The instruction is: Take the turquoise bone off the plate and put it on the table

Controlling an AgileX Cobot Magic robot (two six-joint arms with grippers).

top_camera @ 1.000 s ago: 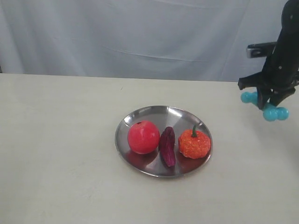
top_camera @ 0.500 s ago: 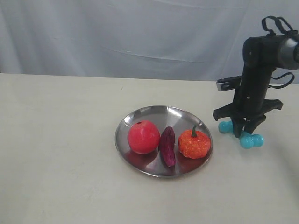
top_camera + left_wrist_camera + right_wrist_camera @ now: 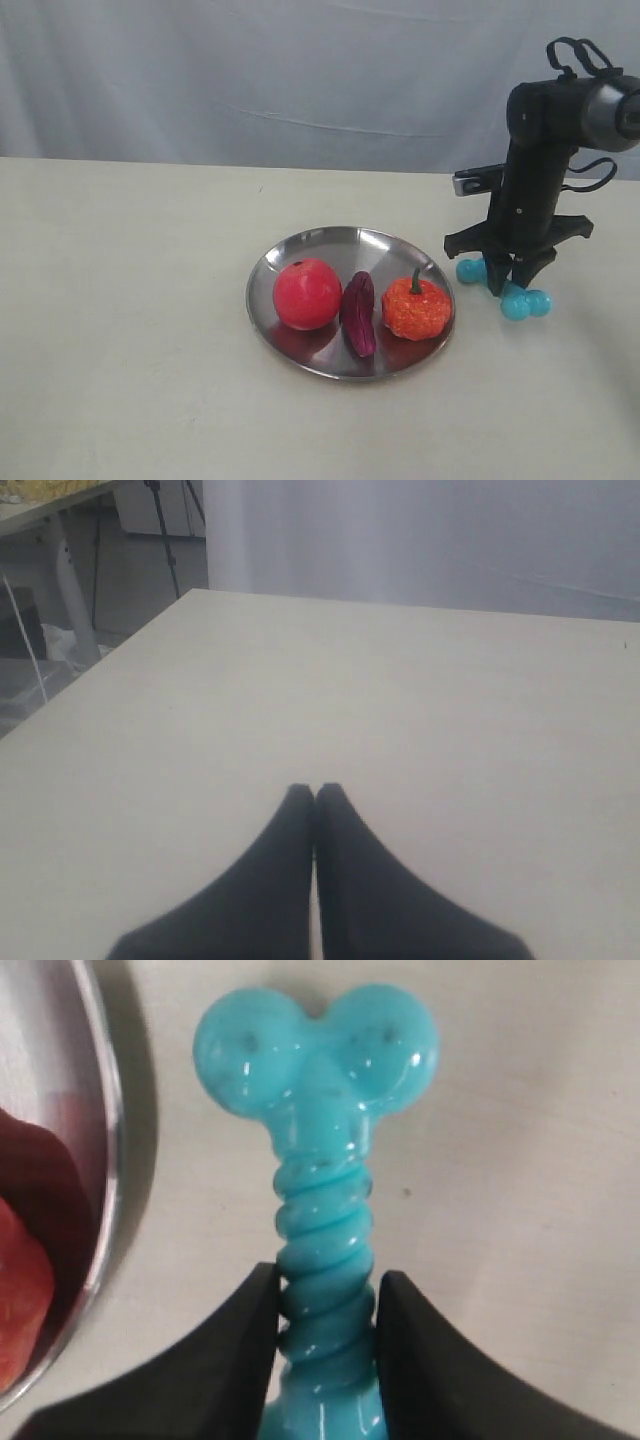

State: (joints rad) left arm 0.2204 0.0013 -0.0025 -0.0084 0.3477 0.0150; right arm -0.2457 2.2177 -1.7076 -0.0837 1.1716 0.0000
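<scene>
The turquoise bone [image 3: 516, 300] sits low over the table [image 3: 130, 330], just right of the silver plate [image 3: 330, 244], and looks to touch the tabletop. My right gripper [image 3: 508, 284] is shut on the bone's ribbed shaft, a black finger on each side. In the right wrist view the bone [image 3: 320, 1160] stretches away from my right gripper [image 3: 327, 1285], its knobbed end lying on the cream surface beside the plate's rim [image 3: 105, 1160]. In the left wrist view my left gripper [image 3: 315, 792] is shut with nothing in it, above bare tabletop. It does not show in the exterior view.
On the plate lie a red apple [image 3: 307, 293], a dark purple toy [image 3: 358, 312] and an orange pumpkin [image 3: 416, 307]. A pale grey-blue cloth [image 3: 300, 70] hangs behind the table. The left wrist view shows the table's edge [image 3: 90, 670] and floor beyond.
My right arm has carried the bone down and leftwards, from high at the right edge to table level beside the plate. The fruits have not moved.
</scene>
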